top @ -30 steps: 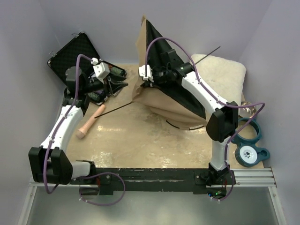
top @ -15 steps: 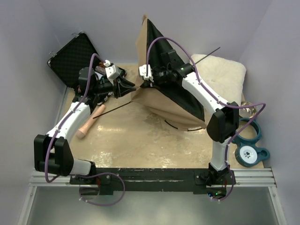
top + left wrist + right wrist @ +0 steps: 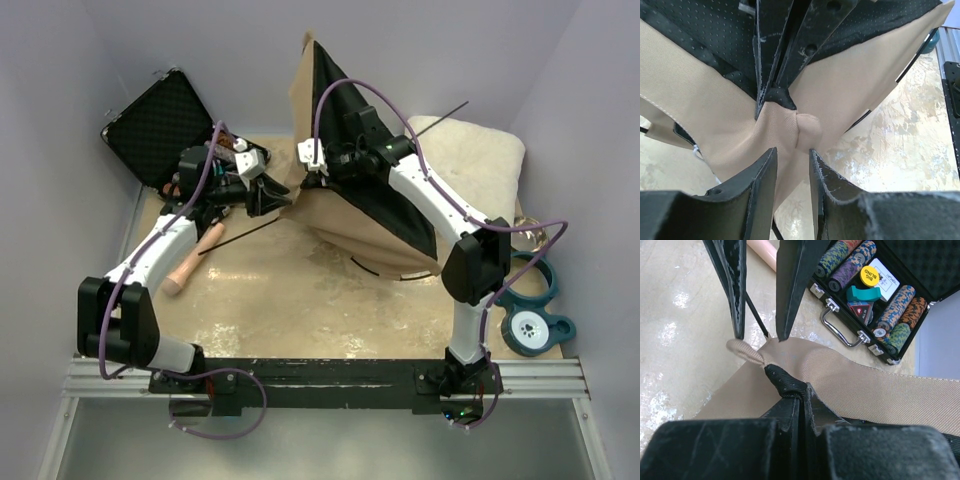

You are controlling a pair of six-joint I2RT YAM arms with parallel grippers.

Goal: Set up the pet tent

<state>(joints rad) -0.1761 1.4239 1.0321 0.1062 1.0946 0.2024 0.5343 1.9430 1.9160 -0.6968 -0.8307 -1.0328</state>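
Evidently light and floppy, the large tan fabric pet tent with black underside (image 3: 345,225) leans at the back of the beige table (image 3: 300,300), its reinforced black corner tab (image 3: 785,381) pinched tight in the right gripper (image 3: 802,392), while the left gripper (image 3: 792,152), jaws parted and holding nothing, brackets the small tan loop (image 3: 807,131), probably the soundest purchase.

Observed pet tent (image 3: 350,225) tilted up at centre; left gripper (image 3: 278,192) and right gripper (image 3: 305,165) together at its 9 o'clock corner.
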